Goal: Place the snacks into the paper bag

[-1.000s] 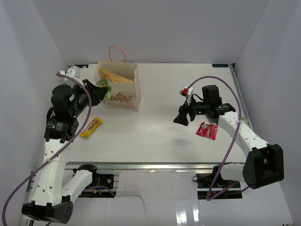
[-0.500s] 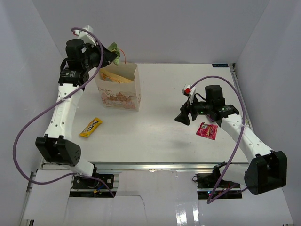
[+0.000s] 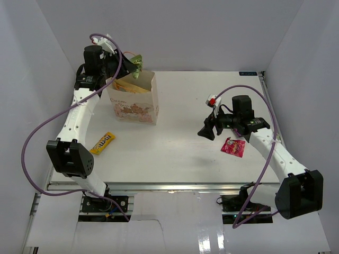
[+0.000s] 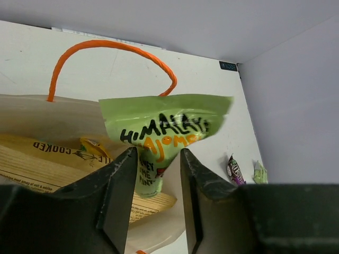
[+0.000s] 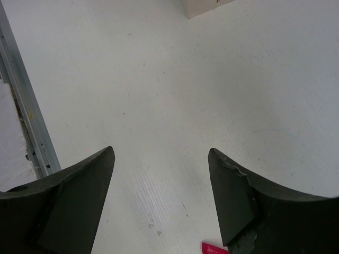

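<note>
The left gripper point(image 4: 156, 159) is opening to let go of the small green packet point(image 4: 164, 127) above the mouth of the paper bag point(image 4: 47, 114), seemingly to drop beside the gold chip bag point(image 4: 37, 159) inside. The right gripper point(image 5: 161, 159) gapes empty over the white table point(image 3: 175, 153), the red-pink pouch point(image 3: 233, 146) just beside it; pale walls enclose all.

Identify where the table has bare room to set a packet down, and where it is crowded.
Bare: the middle, between paper bag, yellow candy packet and red-pink pouch; also the far right corner. Crowded: the bag's mouth, green packet hanging over it.
</note>
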Controlling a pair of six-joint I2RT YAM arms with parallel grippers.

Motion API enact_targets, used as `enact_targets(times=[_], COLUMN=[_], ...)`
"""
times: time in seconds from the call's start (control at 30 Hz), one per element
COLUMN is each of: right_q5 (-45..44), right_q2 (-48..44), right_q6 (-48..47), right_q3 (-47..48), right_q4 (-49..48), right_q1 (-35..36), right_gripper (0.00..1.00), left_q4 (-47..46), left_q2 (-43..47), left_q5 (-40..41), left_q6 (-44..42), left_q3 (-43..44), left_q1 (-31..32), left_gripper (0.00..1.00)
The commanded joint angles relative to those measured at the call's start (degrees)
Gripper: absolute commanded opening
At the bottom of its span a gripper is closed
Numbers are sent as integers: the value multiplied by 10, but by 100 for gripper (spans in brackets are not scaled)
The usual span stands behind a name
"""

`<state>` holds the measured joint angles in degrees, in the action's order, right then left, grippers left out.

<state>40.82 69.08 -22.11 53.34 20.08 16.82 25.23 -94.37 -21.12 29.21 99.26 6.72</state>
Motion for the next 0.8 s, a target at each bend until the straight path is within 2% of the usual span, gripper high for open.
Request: enact_targets(times=[0.0,0.03,0.1,0.33,0.43,0.57,0.6,0.67,0.7,0.77], right_q5=[5,6,6,-6,-75,-256,-328,-396,-456,-493], right_q2=[-3,-4,-5,-9,-3,17,23,58,75,122], right_q6=[-6,-6,-5,-3,26,85,87,89,88,81], right_q3=[3,3,3,11,21,38,41,48,58,70], right_q4=[2,2,3,22,24,22,21,21,22,29], right_q1=[-6,-7,-10,-21,-33,-49,-52,-55,-59,-68], right_gripper=[77,77,77,77,78,81,83,84,84,84], left_q4=[-7,-6,-1,22,40,41,39,34,32,39], left_q2=[6,5,-1,11,51,170,201,296,329,421], left_q5=[-11,-10,-10,14,34,86,101,138,144,162], left_q6=[8,8,8,-16,-49,-87,-91,-93,-91,-73], left_q3=[19,28,43,88,98,12,-51,-118,-188,-252], left_q1=[3,3,3,3,2,2,2,2,2,2], left_gripper=[49,60,65,66,66,74,78,82,84,87])
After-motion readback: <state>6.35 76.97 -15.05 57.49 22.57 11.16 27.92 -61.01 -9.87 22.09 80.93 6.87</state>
